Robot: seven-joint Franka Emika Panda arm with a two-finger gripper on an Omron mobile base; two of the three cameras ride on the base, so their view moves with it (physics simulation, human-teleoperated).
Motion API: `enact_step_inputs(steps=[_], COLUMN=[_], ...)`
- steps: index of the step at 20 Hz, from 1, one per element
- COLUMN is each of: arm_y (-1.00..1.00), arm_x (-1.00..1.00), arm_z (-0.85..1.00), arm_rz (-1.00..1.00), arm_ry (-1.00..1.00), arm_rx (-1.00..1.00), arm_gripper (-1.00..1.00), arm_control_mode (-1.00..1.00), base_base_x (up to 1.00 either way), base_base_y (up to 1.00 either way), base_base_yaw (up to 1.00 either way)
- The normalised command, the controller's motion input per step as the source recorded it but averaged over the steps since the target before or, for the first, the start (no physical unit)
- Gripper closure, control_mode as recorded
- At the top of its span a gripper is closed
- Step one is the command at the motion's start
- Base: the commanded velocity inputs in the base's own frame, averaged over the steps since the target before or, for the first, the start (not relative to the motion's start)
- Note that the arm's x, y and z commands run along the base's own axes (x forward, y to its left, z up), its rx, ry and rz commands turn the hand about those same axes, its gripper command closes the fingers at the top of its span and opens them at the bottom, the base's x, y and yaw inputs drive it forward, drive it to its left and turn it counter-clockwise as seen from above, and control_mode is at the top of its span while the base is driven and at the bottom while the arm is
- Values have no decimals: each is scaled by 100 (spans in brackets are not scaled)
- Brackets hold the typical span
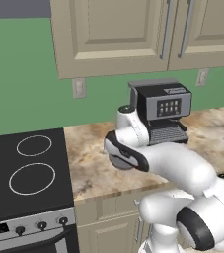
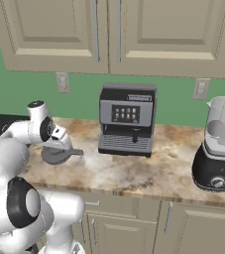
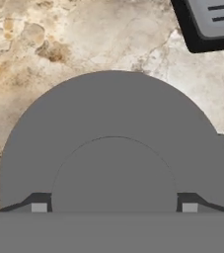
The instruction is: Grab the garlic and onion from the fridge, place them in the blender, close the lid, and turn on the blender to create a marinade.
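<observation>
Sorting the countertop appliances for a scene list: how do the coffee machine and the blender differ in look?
The coffee machine is boxy, grey and black, with a small button panel on its front; the blender is a clear tall jar on a rounded black base with a silver knob. The coffee machine stands under the cabinet doors, near the wall; the blender stands nearer the counter's front edge, to its right. Both stand upright on the stone-patterned counter.

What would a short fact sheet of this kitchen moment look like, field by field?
Lid: round dark grey disc lid lying flat on the speckled stone counter
Gripper: gripper open, one finger tip at each side of the lid's raised centre knob
Blender: clear jar blender on a black base, uncovered, something pale inside
Neighbour: boxy grey-black coffee machine
</observation>
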Motion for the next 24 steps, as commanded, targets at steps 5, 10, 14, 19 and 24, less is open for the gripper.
enact_step_inputs(steps=[5,10,14,19,24], arm_y=[0,0,-1,0,-1], arm_x=[-23,-31,-19,-1,-17], arm_z=[100,96,70,36,0], arm_rz=[-3,-1,0,-1,-1], arm_ry=[-4,-2,4,16,3], arm_rx=[-1,0,1,0,0], arm_gripper=[100,100,100,100,100], arm_control_mode=[-100,-100,-100,-100,100], base_base_x=[0,0,0,0,-16], base_base_y=[0,0,0,0,-3], base_base_yaw=[0,0,0,0,0])
